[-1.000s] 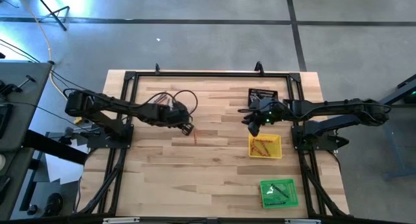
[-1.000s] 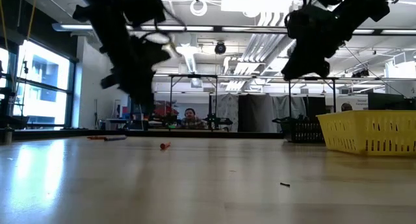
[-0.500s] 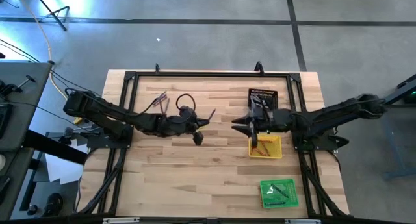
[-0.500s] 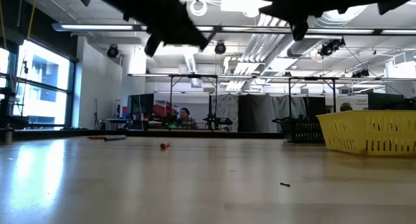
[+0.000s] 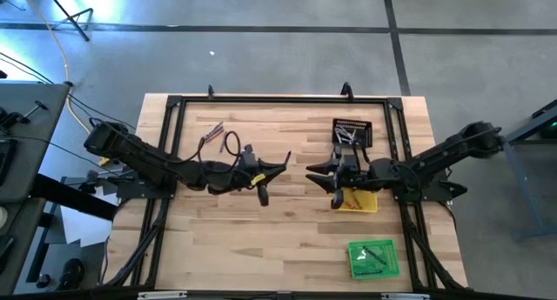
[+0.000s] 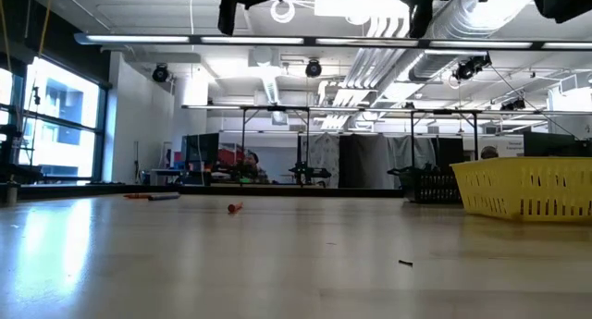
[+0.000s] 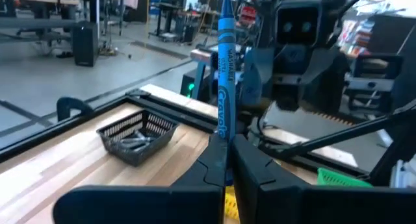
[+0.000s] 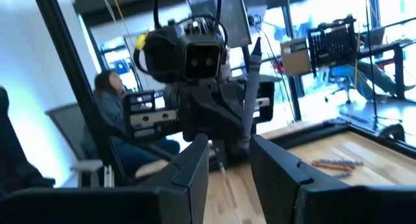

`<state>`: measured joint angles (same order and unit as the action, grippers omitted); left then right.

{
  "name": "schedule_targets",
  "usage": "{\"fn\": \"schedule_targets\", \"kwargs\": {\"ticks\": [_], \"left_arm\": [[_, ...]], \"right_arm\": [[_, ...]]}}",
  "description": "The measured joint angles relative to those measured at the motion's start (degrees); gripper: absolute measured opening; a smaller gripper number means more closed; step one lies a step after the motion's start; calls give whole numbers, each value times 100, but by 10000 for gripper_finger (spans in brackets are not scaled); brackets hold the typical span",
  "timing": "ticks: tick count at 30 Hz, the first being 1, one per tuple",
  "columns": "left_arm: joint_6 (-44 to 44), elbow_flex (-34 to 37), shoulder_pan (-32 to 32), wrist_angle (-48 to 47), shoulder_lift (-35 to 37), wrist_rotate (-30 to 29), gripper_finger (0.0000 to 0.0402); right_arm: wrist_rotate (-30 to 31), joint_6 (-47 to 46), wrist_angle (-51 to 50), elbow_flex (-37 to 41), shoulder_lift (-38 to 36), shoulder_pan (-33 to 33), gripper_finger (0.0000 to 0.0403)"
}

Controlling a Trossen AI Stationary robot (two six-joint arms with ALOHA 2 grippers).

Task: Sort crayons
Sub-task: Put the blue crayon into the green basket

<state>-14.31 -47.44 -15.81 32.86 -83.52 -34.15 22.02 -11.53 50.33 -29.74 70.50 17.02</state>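
Handover mid-table: we see the left gripper [image 7: 227, 160] clamped on a blue crayon [image 7: 224, 68] held upright, facing the right gripper [image 8: 229, 160], its fingers apart. To do it well, we judge, the right should close squarely on the free end before release.

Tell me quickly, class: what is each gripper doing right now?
Left gripper: shut on a blue crayon, held upright.
Right gripper: open, holding nothing, facing the left gripper.
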Motion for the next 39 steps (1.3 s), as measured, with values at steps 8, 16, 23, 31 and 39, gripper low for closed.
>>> {"fn": "schedule_targets", "kwargs": {"ticks": [8, 16, 23, 31, 39], "left_arm": [[2, -2, -183, 352, -213, -2, 0], [-4, -2, -300, 436, -258, -3, 0], [0, -2, -427, 481, -258, 0, 0], [2, -2, -425, 479, -258, 1, 0], [101, -24, -416, 462, -259, 2, 0]], "right_arm": [[7, 37, 686, -294, 755, -24, 107], [8, 302, 608, -736, 1155, -47, 107], [10, 302, 608, -813, 1165, -137, 107], [-100, 257, 610, -813, 1165, -204, 107], [-105, 251, 650, -813, 1165, -205, 107]]}}
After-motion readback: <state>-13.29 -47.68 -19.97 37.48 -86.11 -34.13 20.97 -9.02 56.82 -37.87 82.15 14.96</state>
